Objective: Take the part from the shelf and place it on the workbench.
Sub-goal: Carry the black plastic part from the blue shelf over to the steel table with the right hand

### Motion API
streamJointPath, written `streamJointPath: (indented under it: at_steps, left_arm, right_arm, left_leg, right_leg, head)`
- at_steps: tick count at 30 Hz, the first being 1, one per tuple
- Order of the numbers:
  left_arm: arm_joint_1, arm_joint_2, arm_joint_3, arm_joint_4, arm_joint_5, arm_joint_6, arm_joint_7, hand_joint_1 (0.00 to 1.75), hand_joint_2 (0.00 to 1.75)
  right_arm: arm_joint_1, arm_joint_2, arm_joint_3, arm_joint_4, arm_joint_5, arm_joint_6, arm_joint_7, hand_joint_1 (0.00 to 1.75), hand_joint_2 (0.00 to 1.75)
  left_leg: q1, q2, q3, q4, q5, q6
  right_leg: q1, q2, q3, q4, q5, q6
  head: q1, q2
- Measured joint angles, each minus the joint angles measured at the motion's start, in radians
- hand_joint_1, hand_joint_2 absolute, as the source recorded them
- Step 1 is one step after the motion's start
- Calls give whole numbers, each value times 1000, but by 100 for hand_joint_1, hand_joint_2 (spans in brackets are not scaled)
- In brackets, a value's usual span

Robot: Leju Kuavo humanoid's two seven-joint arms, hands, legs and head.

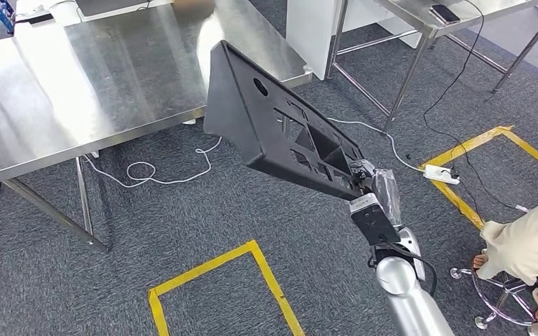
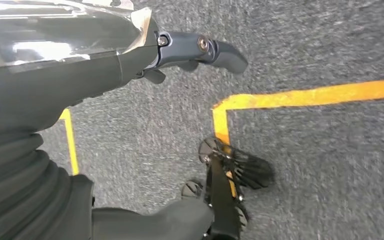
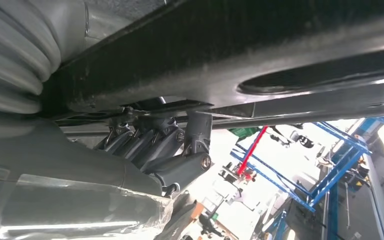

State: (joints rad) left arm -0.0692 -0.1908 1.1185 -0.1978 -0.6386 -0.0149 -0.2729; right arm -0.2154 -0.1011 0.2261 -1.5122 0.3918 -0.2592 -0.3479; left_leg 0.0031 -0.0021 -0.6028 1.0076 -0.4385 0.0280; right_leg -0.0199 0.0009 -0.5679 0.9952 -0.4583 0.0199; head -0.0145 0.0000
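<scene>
Your right hand [image 1: 369,183] fingers [image 3: 155,145] clamp the part [image 1: 280,129] at its near end; long axis runs forward-left toward the tabletop [image 1: 77,84]. Left hand [image 2: 130,60] holds nothing, fingers loosely apart.

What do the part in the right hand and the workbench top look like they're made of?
Black part: seems moulded plastic, matte, with ribbed cut-outs and a round hole. Workbench: looks like stainless steel, brushed and shiny, mirroring ceiling light. The right hand grips the part's end.
</scene>
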Motion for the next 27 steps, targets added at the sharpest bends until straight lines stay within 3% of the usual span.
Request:
streamJointPath:
  at_steps: [3,4,6,8,9,11,12,14,18,20,22,23,24,25,27]
  left_arm:
    - [0,0,0,0,0,0,0,0,175]
    - [0,0,0,0,0,0,0,0,175]
    - [-1,0,0,0,0,0,0,0,175]
    - [0,0,0,0,0,0,0,0,175]
    - [1,0,0,0,0,0,0,0,175]
    - [1,0,0,0,0,1,0,0,175]
    - [1,0,1,0,0,2,0,0,175]
    - [0,1,1,0,2,4,0,0,175]
    - [-1,2,1,0,3,6,0,0,175]
    - [-1,2,1,0,3,6,-1,0,175]
    - [0,2,1,0,3,6,-1,0,175]
    - [1,2,1,0,2,6,-1,0,175]
    - [1,2,1,0,2,5,-1,0,175]
    - [1,2,1,0,1,5,-1,0,175]
    - [1,4,1,0,0,4,-1,0,175]
  right_arm:
    - [1,-2,0,-1,0,0,0,175,175]
    - [1,-4,0,-1,1,0,0,175,175]
    - [3,-6,0,-1,0,-1,0,175,175]
    - [8,-9,0,0,0,-1,0,175,175]
    - [8,-9,0,0,0,-1,0,175,175]
    - [7,-10,1,1,0,-1,0,175,175]
    - [6,-9,1,1,0,-1,0,175,175]
    - [4,-9,3,2,0,-1,0,175,175]
    - [0,-10,4,5,0,-5,0,175,175]
    - [-1,-9,5,5,-1,-7,-1,175,175]
    - [2,-8,5,5,-1,-9,-1,175,175]
    - [6,-8,5,5,-2,-10,-1,175,175]
    - [10,-8,5,5,-2,-11,-1,175,175]
    - [13,-8,5,5,-2,-11,-1,175,175]
    - [17,-7,5,5,-2,-12,-1,175,175]
  left_leg:
    - [2,0,19,-21,4,20]
    - [4,0,27,-27,5,26]
    - [3,-1,36,-29,-2,34]
    - [1,-4,46,-28,-12,37]
    - [1,-6,53,-28,-18,35]
    - [0,-10,71,-26,-35,27]
    - [-4,-11,78,-21,-45,22]
    - [-10,-13,82,-15,-61,12]
    - [-3,-11,78,11,-89,-7]
    - [3,-8,27,109,-135,-19]
    - [8,-5,-60,247,-177,-28]
    - [10,-5,-92,285,-175,-30]
    - [12,-4,-106,285,-151,-31]
    - [13,-3,-98,243,-107,-31]
    - [12,-1,-49,105,-17,-25]
  right_leg:
    - [2,-1,-8,24,-17,10]
    - [4,-1,-30,69,-36,8]
    - [3,-1,-106,208,-85,2]
    - [2,-1,-168,298,-101,10]
    - [1,-1,-170,285,-83,19]
    - [-3,-1,-119,155,-11,39]
    - [-4,-2,-86,86,20,42]
    - [-4,-2,-53,18,42,29]
    - [-5,1,-41,12,30,-5]
    - [-8,0,-30,10,22,-19]
    - [-7,-1,-22,10,13,-27]
    - [-7,0,-16,10,8,-27]
    - [-7,0,-9,10,2,-25]
    - [-8,1,1,10,-4,-23]
    - [-7,3,18,9,-17,-15]
  head:
    - [0,0]
    - [2,0]
    - [5,0]
    - [6,0]
    - [7,0]
    - [8,0]
    - [9,0]
    - [8,0]
    - [5,0]
    - [1,0]
    - [0,0]
    - [0,0]
    - [0,0]
    - [0,0]
    - [0,0]
